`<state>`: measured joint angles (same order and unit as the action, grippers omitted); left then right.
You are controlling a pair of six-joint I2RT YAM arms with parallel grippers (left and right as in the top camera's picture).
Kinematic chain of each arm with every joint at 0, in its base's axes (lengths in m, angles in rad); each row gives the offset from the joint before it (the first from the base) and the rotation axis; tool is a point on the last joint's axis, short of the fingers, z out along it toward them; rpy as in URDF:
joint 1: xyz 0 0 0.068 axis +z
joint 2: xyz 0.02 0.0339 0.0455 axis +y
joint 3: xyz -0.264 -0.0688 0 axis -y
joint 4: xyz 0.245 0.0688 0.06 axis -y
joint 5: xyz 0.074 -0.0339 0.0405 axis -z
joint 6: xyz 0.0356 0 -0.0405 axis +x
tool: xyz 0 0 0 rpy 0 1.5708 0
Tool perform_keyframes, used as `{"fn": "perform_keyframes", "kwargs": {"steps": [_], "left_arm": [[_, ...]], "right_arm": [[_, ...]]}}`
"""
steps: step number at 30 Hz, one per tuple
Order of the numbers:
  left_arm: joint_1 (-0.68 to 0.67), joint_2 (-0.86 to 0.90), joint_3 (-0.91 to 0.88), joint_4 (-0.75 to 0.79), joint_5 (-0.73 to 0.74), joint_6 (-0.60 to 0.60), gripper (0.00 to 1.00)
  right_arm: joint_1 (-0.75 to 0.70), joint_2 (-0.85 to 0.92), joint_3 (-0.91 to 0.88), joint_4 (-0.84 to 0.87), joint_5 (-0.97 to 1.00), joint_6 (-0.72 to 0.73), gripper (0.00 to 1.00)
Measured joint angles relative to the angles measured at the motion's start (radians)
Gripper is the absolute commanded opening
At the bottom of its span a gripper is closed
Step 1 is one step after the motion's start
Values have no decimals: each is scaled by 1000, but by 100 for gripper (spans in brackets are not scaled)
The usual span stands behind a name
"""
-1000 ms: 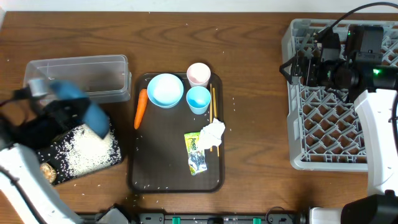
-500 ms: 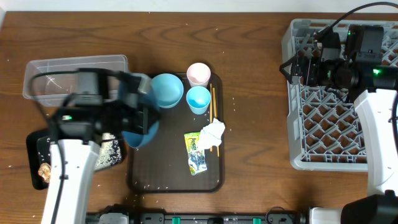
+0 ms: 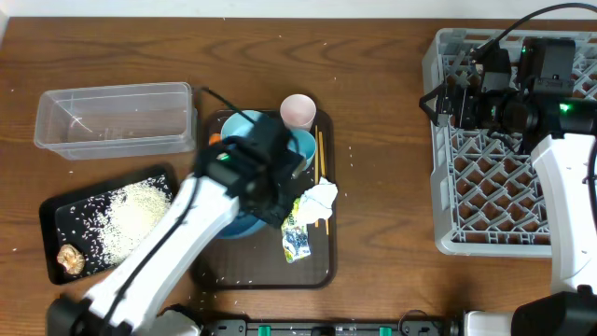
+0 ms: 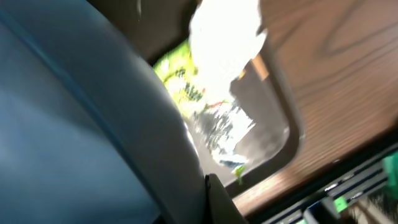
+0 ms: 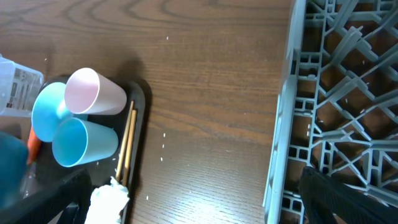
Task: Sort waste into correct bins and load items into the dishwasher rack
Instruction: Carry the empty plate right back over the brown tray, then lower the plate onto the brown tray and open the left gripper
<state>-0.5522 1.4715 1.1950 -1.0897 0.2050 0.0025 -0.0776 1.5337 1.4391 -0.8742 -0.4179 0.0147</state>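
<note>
Rice [image 3: 131, 210] and lump [image 3: 69, 259] are sitting in the black tray [image 3: 51, 219], well apart from the left pincer [image 3: 270, 191], which is clenching the plate [image 4: 74, 124]. Napkin [image 3: 320, 198], wrapper [image 3: 295, 233], cups [image 5: 93, 93], bowl [image 5: 45, 112] are waiting right beside it. Right pincer [image 3: 446, 101] is hanging released over the dish-free rack [image 3: 485, 238]. Worktop [image 3: 382, 187] is wood-grain, speckled with grains; no room is showing.
</note>
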Motion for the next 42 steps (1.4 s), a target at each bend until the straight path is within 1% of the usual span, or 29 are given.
{"fn": "perform_keyframes", "kwargs": {"steps": [5, 12, 27, 28, 29, 31, 32, 33, 36, 40, 42], "left_arm": [[-14, 99, 0, -34, -67, -67, 6], [-19, 124, 0, -29, -93, -112, 6], [-109, 124, 0, -29, 6, -134, 7], [-109, 124, 0, -28, 6, -134, 9], [-109, 124, 0, -29, 6, -134, 16], [-109, 124, 0, -29, 6, -136, 17], [-109, 124, 0, -29, 6, -140, 25], [-109, 124, 0, -29, 6, -139, 29], [-109, 124, 0, -30, 6, -140, 37], [-109, 124, 0, -32, 6, -142, 51], [-109, 124, 0, -32, 6, -140, 60]], "right_arm": [[0, 0, 0, 0, 0, 0, 99], [0, 0, 0, 0, 0, 0, 99], [0, 0, 0, -1, 0, 0, 99], [0, 0, 0, -2, 0, 0, 99], [0, 0, 0, -3, 0, 0, 99], [0, 0, 0, -5, 0, 0, 99], [0, 0, 0, -5, 0, 0, 99], [0, 0, 0, -5, 0, 0, 99], [0, 0, 0, -5, 0, 0, 99], [0, 0, 0, -5, 0, 0, 99], [0, 0, 0, -5, 0, 0, 99]]}}
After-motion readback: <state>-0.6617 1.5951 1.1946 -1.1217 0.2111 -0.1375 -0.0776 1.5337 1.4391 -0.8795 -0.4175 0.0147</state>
